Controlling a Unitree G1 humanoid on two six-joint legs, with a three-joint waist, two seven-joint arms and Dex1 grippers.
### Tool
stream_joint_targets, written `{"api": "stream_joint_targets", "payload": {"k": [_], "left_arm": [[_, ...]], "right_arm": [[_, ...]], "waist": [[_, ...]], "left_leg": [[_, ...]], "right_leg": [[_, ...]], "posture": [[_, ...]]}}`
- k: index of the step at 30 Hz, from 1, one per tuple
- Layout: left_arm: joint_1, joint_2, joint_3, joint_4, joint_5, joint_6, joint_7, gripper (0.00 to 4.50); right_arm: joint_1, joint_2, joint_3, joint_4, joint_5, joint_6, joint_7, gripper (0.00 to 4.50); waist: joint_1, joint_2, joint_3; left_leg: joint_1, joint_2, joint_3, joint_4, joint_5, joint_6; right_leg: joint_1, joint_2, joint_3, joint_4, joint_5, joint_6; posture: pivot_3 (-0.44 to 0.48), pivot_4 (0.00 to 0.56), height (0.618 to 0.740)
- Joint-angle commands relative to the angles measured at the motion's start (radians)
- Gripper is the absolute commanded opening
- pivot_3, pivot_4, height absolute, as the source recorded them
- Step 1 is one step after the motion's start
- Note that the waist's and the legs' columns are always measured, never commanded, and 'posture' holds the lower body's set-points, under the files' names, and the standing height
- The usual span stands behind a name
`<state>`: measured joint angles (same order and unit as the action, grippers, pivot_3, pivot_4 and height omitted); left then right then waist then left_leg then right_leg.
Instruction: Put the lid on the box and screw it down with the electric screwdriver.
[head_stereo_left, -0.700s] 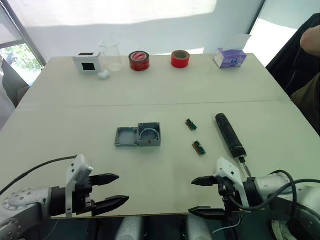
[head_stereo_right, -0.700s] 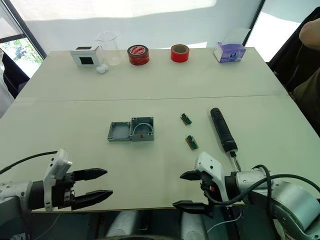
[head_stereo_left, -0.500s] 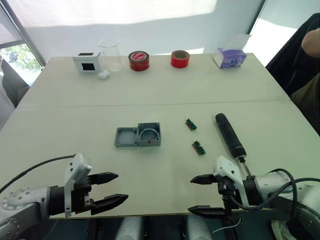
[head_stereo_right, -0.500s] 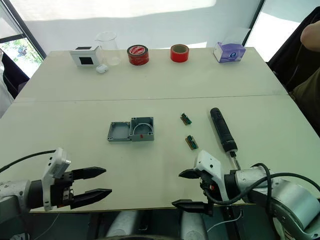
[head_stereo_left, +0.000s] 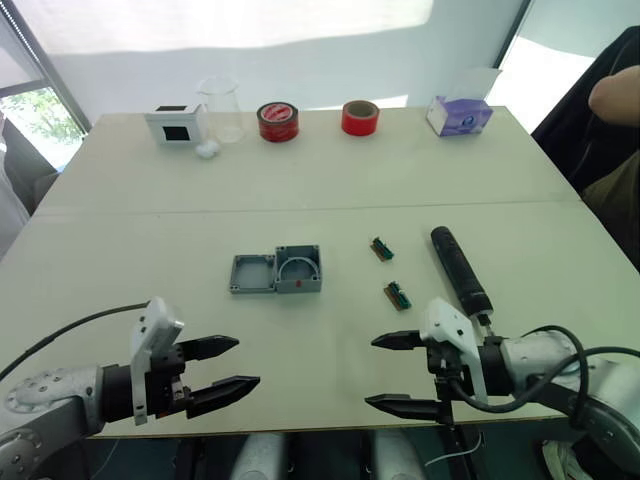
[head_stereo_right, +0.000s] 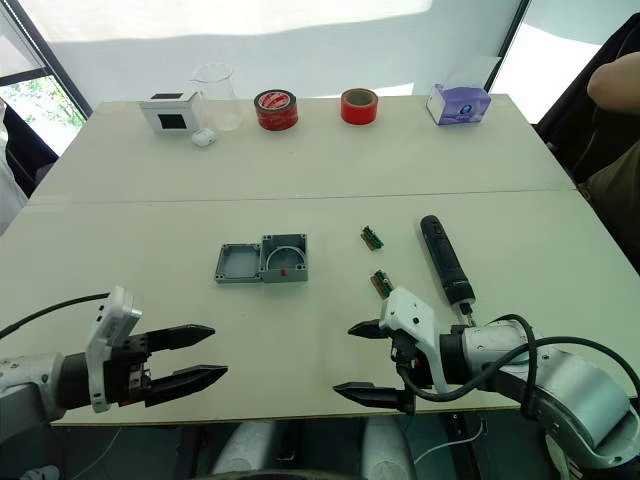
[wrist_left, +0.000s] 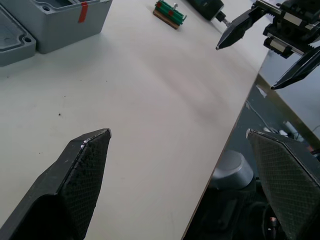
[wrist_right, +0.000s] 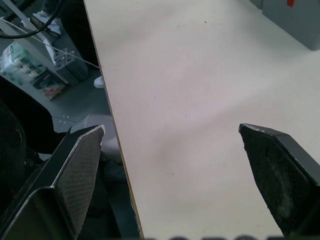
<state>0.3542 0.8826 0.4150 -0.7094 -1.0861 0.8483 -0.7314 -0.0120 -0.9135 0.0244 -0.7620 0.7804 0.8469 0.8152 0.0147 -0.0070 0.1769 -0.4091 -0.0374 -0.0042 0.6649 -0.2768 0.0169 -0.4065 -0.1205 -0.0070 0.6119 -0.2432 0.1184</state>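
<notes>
Nothing is grasped yet: the left gripper and right gripper hover released, low in frame. Centre frame, the shallow square grey lid touches the deeper grey box (red mark showing); the long black electric screwdriver lies right. Next, probably, lifting the lid.

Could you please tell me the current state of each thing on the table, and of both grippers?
lid: off, inside up, touching the box.
box: open, uncovered.
electric screwdriver: lying flat, not held.
left gripper: open, empty.
right gripper: open, empty.
beaker: upright.
tape rolls: lying flat.
</notes>
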Motion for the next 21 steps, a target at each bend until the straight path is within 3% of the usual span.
{"api": "stream_joint_targets", "payload": {"k": [1, 5, 9, 14, 21], "left_arm": [[-0.038, -0.006, 0.032, -0.011, -0.062, 0.010, 0.050, 4.47], [-0.092, 0.028, 0.019, 0.018, -0.061, 0.029, 0.058, 4.47], [-0.177, 0.112, -0.018, 0.086, 0.082, -0.024, -0.013, 4.47], [-0.467, 0.281, -0.210, 0.239, 0.307, -0.135, -0.179, 4.47], [-0.850, 0.249, -0.541, 0.304, 0.493, -0.177, -0.375, 4.47]], "right_arm": [[-0.025, 0.022, -0.028, -0.005, 0.048, 0.027, -0.029, 4.50], [-0.028, 0.015, -0.052, -0.023, 0.110, 0.092, -0.065, 4.50], [-0.090, 0.038, -0.108, -0.018, 0.227, 0.139, -0.120, 4.50], [-0.204, 0.056, -0.093, -0.031, 0.288, 0.177, -0.201, 4.50], [-0.268, 0.081, 0.025, -0.028, 0.095, 0.104, -0.259, 4.50]], "waist": [[0.000, 0.000, 0.000], [0.000, 0.000, 0.000], [-0.001, 0.000, 0.000], [0.001, -0.001, 0.001], [-0.003, -0.001, 0.001]], "left_leg": [[0.000, 0.000, 0.000, 0.000, 0.000, 0.000], [0.000, 0.000, 0.000, 0.000, 0.000, 0.000], [0.000, 0.000, 0.000, 0.000, 0.000, 0.000], [-0.001, 0.000, 0.000, 0.000, 0.000, 0.000], [-0.005, -0.003, 0.001, -0.001, 0.000, 0.001]], "right_leg": [[0.000, 0.000, 0.000, 0.000, 0.000, 0.000], [0.000, 0.000, 0.000, 0.000, 0.000, 0.000], [0.000, 0.000, 0.000, 0.000, 0.000, 0.000], [-0.003, 0.002, -0.002, 0.000, 0.000, -0.001], [-0.005, 0.002, -0.001, 0.000, 0.001, 0.000]], "posture": [[0.000, 0.150, 0.740], [0.000, 0.150, 0.740], [0.000, 0.150, 0.740], [0.000, 0.150, 0.740], [0.000, 0.150, 0.740]]}}
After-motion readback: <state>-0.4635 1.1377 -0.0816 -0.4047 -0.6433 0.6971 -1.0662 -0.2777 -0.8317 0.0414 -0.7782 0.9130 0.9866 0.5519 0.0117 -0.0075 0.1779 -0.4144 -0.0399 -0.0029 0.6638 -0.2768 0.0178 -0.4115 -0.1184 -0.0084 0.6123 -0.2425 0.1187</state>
